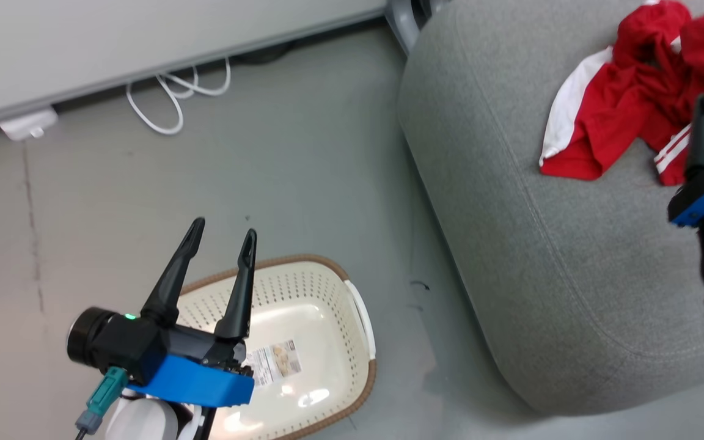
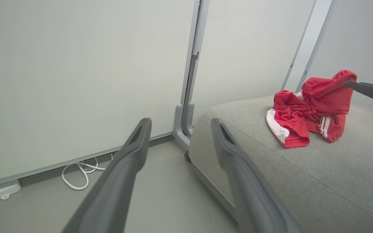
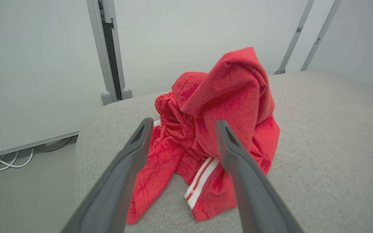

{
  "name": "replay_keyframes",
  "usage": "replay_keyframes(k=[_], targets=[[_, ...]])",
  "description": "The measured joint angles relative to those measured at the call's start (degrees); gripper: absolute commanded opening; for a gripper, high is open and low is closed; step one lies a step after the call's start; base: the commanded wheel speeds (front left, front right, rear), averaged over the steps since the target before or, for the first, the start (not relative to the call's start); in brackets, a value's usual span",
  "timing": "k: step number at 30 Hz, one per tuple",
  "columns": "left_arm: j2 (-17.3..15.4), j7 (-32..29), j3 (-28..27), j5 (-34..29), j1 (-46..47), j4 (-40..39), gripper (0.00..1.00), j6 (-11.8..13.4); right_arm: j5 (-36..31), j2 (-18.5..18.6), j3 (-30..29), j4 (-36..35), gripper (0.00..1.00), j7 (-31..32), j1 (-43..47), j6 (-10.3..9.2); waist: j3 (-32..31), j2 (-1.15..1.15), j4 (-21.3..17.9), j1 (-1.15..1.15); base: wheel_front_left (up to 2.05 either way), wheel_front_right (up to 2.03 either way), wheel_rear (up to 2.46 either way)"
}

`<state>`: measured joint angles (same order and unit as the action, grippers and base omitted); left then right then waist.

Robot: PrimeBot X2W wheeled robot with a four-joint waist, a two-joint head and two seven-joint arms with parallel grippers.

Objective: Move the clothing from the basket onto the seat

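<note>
The two red garments [image 1: 633,91] lie crumpled together in a pile on the grey sofa [image 1: 541,244], white bands and stripes showing. My right gripper [image 3: 184,122] hangs open just in front of the pile [image 3: 228,94] with nothing between its fingers; one dark finger [image 1: 701,134] shows at the right edge of the head view. The cream basket [image 1: 333,287] sits on the floor at the lower left, holding only a label sticker. Above the basket's left side my left gripper [image 1: 222,231] stands open and holds nothing. From the left wrist, the pile [image 2: 309,110] sits on the sofa [image 2: 303,181].
A white cable [image 1: 168,98] loops on the grey floor by the pale wall panel, beside a small white box [image 1: 25,122]. A grey post foot [image 1: 404,18] stands at the sofa's far corner. Bare floor lies between basket and sofa.
</note>
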<state>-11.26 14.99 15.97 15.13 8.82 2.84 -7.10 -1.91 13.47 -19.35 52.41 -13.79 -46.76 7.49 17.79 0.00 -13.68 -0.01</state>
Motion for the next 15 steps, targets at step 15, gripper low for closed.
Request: replay_keyframes(k=[15], targets=[[4.4, 0.0, -5.4, 0.0, -5.1, 4.6, 1.00, -0.3, 4.6, -4.9, 9.3, -25.6, 1.00, 3.8, 20.4, 0.00, -8.6, 0.00, 5.2, 0.00, 0.00, 0.00, 0.00]])
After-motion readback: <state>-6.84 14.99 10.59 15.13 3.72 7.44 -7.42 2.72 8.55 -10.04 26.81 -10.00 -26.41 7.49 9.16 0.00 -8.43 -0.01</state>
